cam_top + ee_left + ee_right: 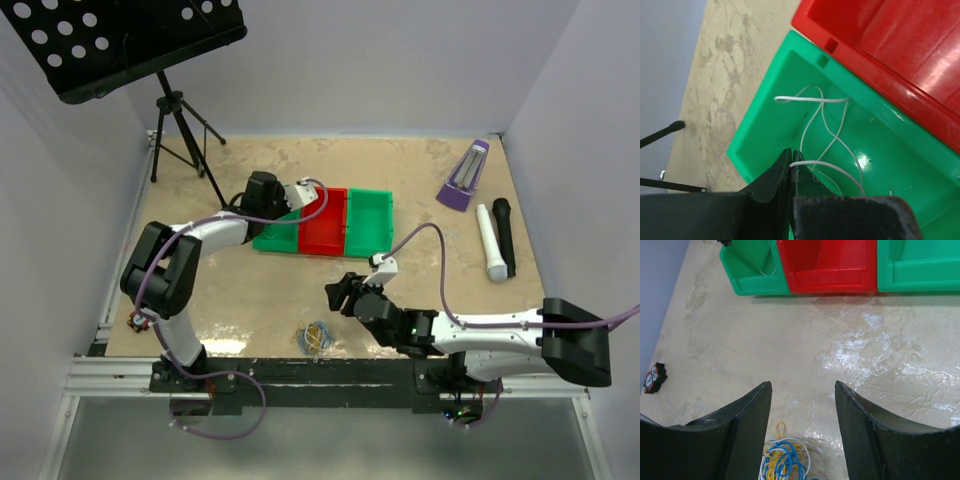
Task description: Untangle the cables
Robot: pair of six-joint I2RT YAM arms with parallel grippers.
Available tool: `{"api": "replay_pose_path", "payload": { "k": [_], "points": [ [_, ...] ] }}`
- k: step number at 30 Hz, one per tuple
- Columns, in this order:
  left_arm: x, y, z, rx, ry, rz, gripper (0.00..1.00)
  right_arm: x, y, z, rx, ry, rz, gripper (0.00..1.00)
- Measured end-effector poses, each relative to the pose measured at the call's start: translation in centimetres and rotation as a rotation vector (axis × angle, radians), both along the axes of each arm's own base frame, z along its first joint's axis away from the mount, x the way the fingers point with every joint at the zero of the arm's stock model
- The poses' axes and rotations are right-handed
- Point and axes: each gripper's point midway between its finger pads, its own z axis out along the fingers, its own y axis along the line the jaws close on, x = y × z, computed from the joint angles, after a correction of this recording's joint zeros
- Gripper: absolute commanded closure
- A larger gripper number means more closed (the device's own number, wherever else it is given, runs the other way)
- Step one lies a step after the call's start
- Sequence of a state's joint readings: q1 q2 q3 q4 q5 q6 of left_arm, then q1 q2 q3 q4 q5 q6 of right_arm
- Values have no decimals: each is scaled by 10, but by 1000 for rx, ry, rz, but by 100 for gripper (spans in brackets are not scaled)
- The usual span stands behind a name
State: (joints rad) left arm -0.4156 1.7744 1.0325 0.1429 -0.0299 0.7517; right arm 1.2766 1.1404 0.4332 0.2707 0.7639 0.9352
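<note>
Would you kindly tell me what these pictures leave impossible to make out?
Left wrist: whether the shut left gripper pinches the white cable; its fingers hide the end.
Right wrist: the blue-yellow tangle, cut off by the bottom edge.
Top view: strands of that tangle, too small.

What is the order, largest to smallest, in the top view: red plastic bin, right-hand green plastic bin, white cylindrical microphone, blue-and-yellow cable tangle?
1. Red plastic bin and right-hand green plastic bin: alike, unranked.
2. White cylindrical microphone.
3. Blue-and-yellow cable tangle.
</note>
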Motion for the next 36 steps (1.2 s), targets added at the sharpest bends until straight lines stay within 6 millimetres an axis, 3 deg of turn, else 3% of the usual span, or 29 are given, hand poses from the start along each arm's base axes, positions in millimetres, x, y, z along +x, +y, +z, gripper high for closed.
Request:
{"api": "replay_pose_path", "payload": {
  "k": [4, 8, 12, 16, 20, 22, 27, 36],
  "points": [
    [-2, -9, -10, -9, 67, -34, 100, 1, 0, -6, -16, 6, 0, 42],
    [1, -21, -4, -35, 124, -57, 100, 1, 2, -5, -16, 8, 9, 41],
    [-2, -32, 11, -88, 153, -88, 80, 0, 3, -3, -10, 8, 16, 41],
    [-20, -35, 19, -106, 204, -132, 66, 1, 3, 0, -2, 5, 14, 41],
    [-32, -34, 19, -105, 246, -147, 62, 1, 3, 0, -1, 5, 13, 41],
    [-36, -33, 15, -97, 270, -144, 51, 1, 3, 0, 0, 5, 13, 41],
    [-39, -31, 17, -92, 283, -142, 47, 2, 2, 5, 13, 1, 10, 41],
    [-34, -30, 42, -112, 240, -141, 48, 2, 1, 7, 9, -1, 10, 41]
  ]
}}
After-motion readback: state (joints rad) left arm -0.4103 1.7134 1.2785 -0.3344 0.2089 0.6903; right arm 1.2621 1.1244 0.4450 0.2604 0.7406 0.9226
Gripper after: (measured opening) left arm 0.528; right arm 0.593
